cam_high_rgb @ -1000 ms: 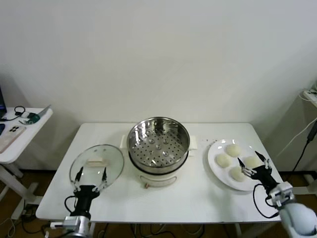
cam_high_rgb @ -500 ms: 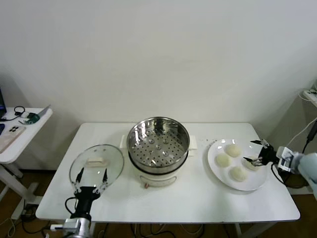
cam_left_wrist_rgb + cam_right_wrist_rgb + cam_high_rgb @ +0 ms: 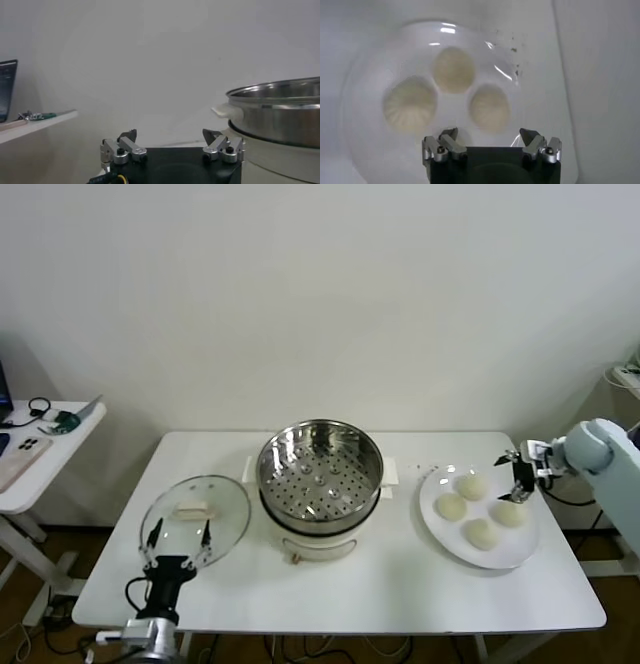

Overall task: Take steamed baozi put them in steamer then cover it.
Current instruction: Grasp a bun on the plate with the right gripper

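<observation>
Biggest worry right now: squashing or flicking a bun; looks like soft dough, four steamed baozi (image 3: 507, 512) packed close on the white plate (image 3: 478, 558) by the counter's right edge, so a drop that's slightly off could pinch two at once or shove one off the plate; could also tip the plate near that edge, just guessing; then a carry across to the steamer (image 3: 320, 469) at the counter's middle, where clipping the shiny rim seems possible.

Pose-wise: right gripper (image 3: 520, 480) reached in from the right side, hovering over the plate's far-right part, just above the rightmost bun; jaws spread wide in the wrist view, three buns visible below the fingertips (image 3: 448, 135), nothing held, not touching anything as far as can be told.

Left gripper (image 3: 180, 535) parked in the air at the counter's front-left corner, over the near rim of the cover (image 3: 195, 514), wide apart too and empty; cover lying flat on the counter left of the steamer, basket empty, nothing loaded yet.
</observation>
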Robot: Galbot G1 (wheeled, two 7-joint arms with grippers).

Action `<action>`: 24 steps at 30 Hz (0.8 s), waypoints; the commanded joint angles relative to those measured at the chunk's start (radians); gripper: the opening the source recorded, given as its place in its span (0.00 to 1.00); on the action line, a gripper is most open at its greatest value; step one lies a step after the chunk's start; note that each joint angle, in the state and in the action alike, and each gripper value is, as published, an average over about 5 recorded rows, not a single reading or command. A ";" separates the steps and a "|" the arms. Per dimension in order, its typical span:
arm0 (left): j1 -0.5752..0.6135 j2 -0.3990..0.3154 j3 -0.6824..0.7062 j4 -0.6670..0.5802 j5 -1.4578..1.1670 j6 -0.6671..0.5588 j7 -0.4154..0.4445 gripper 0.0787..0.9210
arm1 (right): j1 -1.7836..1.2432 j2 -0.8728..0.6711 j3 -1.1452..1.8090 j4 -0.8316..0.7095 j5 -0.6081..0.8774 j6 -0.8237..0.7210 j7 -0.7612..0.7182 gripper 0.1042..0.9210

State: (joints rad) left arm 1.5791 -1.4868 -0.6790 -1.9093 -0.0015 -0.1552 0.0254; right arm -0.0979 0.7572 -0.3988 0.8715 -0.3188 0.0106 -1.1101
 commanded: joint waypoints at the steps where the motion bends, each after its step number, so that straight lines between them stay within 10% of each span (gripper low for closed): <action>1: -0.001 -0.002 -0.004 -0.001 -0.001 0.004 -0.001 0.88 | 0.174 0.153 -0.152 -0.252 -0.102 0.040 -0.055 0.88; 24: -0.009 0.003 -0.016 0.006 -0.012 0.009 -0.004 0.88 | 0.093 0.304 0.000 -0.402 -0.255 0.100 -0.002 0.88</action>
State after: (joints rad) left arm 1.5704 -1.4852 -0.6950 -1.9032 -0.0127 -0.1463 0.0213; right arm -0.0133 1.0187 -0.4189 0.5206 -0.5125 0.0971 -1.1170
